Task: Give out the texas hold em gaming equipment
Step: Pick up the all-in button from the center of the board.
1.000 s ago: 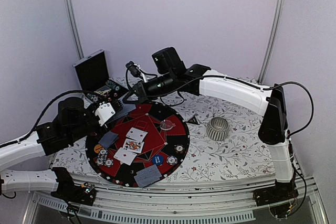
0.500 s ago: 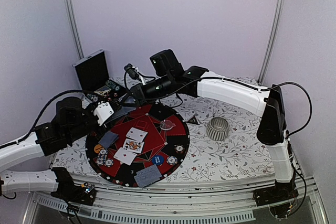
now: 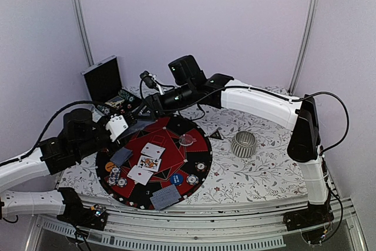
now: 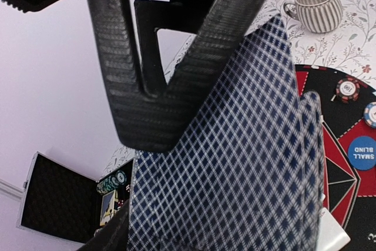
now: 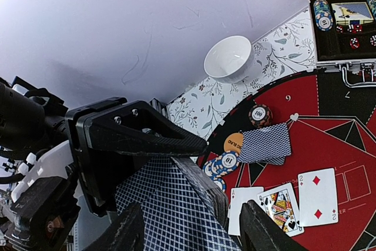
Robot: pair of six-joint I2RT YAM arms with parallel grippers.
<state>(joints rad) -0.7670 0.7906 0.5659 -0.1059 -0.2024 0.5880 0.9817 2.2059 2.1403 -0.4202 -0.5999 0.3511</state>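
Observation:
My left gripper (image 3: pixel 125 126) is shut on a deck of blue-backed cards (image 3: pixel 140 124) above the back left edge of the round poker mat (image 3: pixel 202 145). The deck (image 4: pixel 247 163) fills the left wrist view, pinched between the carbon fingers (image 4: pixel 147 92). My right gripper (image 5: pixel 194 233) is open with a finger on each side of the deck (image 5: pixel 170 204), and no card in it. On the mat lie three face-up cards (image 3: pixel 150 161), two face-down pairs (image 3: pixel 121 156) (image 3: pixel 165 196), a blue disc (image 3: pixel 176 178), an orange disc (image 5: pixel 234 143), a clear disc (image 3: pixel 187 140) and chips (image 5: pixel 226 161).
A ribbed silver cup (image 3: pixel 243 143) stands right of the mat on the floral cloth. The open black case (image 3: pixel 106 83) with chips inside sits at the back left. A white bowl (image 5: pixel 229 58) rests off the mat's left side. Cables hang from the right arm.
My right gripper's jaws have gone from shut to open at the deck, and that arm has shifted slightly left. The left gripper and deck have stayed put.

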